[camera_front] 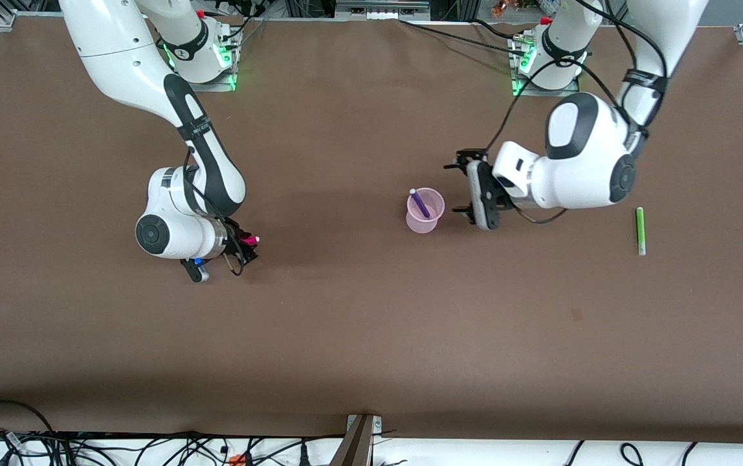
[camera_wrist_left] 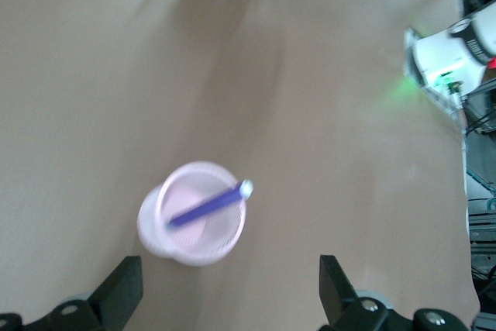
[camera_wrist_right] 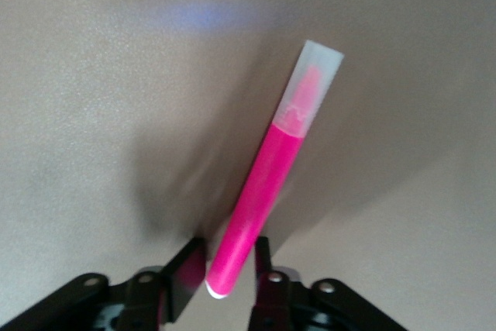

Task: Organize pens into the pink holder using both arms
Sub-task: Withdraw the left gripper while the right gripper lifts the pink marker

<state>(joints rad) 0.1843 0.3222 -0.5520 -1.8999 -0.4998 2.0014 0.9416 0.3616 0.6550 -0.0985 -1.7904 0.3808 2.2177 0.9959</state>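
right wrist view has the right gripper (camera_wrist_right: 221, 269) closing on the pink pen (camera_wrist_right: 267, 184) at its end. left gripper (camera_wrist_left: 225, 292) spread wide beside the holder (camera_wrist_left: 194, 215), purple pen (camera_wrist_left: 208, 205) inside; green pen (camera_front: 640, 230) lies well apart.

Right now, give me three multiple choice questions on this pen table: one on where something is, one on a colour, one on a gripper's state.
1. Where is the dark purple marker pen?
A. flat on the brown table
B. in the translucent pale-pink plastic cup
C. in the left gripper

2. What colour is the pen the right gripper is closing on?
A. magenta-pink
B. yellow
C. bright green

3. How is the left gripper set?
A. shut on the cup
B. shut on a pen
C. open, holding nothing

Answers:
1 B: the pen leans inside the cup, tip above the rim.
2 A: the right wrist view shows the fingers closing on the magenta-pink marker pen.
3 C: its fingers stand wide apart beside the cup, toward the left arm's end of the table.
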